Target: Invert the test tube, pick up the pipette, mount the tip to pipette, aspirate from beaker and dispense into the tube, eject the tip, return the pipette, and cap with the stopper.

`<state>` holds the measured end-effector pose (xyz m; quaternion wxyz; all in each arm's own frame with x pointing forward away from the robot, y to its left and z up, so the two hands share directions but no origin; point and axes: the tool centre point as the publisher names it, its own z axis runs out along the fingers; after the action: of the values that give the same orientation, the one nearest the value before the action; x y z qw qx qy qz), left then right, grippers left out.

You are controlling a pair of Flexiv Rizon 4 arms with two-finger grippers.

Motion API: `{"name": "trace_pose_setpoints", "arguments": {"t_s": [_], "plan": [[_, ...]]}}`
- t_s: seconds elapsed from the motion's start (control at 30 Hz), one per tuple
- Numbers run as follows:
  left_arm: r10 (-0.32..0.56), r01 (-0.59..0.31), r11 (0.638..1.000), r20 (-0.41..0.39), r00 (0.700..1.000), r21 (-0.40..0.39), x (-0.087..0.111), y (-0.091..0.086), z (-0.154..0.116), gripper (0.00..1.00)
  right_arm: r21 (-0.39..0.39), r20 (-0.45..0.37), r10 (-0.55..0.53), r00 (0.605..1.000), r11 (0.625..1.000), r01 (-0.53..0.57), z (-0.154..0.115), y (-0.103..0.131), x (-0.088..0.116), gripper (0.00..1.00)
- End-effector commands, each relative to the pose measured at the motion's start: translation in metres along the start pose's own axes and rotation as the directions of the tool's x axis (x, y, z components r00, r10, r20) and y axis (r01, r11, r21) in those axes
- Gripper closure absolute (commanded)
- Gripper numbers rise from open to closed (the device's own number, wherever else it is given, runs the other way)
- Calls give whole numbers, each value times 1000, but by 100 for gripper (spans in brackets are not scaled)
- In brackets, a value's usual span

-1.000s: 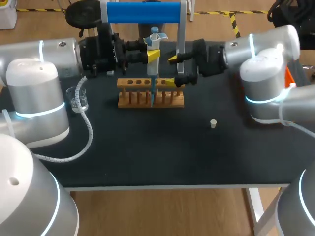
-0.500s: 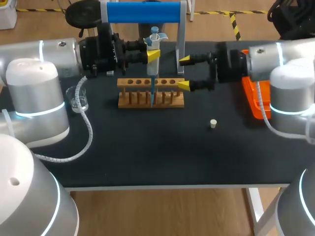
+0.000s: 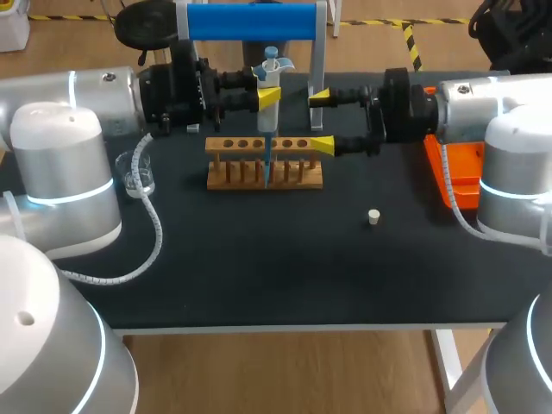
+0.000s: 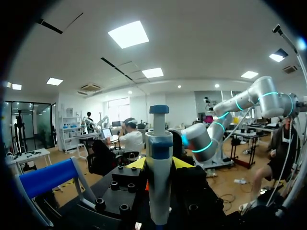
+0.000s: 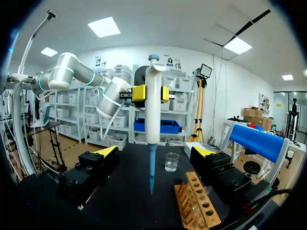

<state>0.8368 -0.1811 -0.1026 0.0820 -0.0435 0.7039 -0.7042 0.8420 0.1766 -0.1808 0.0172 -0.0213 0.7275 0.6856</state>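
Left tool clenches the tipped pipette over the rack, right tool gapes empty; next, likely, the right closes on the pipette and takes it over.

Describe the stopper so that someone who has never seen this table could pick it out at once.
Start from the black table and find the wooden rack towards its far side. To the rack's right and nearer the camera lies the stopper: a tiny cream plug, alone on the dark surface.
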Motion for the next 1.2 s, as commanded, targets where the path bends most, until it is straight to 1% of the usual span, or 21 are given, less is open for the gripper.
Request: {"name": "trace_pose_setpoints", "arguments": {"t_s": [0.03, 0.23, 0.47, 0.53, 0.57, 0.63, 0.77, 0.87, 1.0, 1.2], "plan": [[1, -1, 1000, 3, 1000, 1, 1, 0, 1, 100, -28, -19, 11, 1000, 1000, -12, 11, 2, -4, 0], [1, -1, 1000, 3, 1000, 1, 1, 0, 1, 100, -55, -44, 18, 999, 998, -20, 23, 10, -1, 0], [1, -1, 1000, 3, 1000, 1, 1, 0, 1, 100, -64, -64, 13, 998, 998, -17, 39, 18, 0, 0], [1, -1, 1000, 3, 1000, 1, 1, 0, 1, 100, -62, -69, 15, 997, 998, -19, 43, 20, 0, 2], [1, -1, 1000, 3, 1000, 1, 1, 0, 1, 100, -59, -74, 19, 997, 998, -24, 46, 20, 0, 4], [1, -1, 1000, 3, 1000, 1, 1, 0, 1, 100, -55, -78, 29, 997, 998, -33, 50, 21, 0, 5], [1, -1, 1000, 3, 1000, 1, 1, 0, 1, 100, -50, -81, 51, 995, 997, -55, 55, 21, -1, 14], [1, -1, 1000, 3, 1000, 1, 1, 0, 1, 100, -47, -82, 59, 995, 997, -63, 58, 22, -1, 18], [1, -1, 1000, 3, 1000, 1, 1, 0, 1, 100, -41, -86, 61, 994, 997, -65, 61, 25, 0, 23], [1, -1, 1000, 3, 1000, 1, 1, 0, 1, 100, -42, -93, 51, 994, 998, -56, 64, 28, 1, 33]]}}
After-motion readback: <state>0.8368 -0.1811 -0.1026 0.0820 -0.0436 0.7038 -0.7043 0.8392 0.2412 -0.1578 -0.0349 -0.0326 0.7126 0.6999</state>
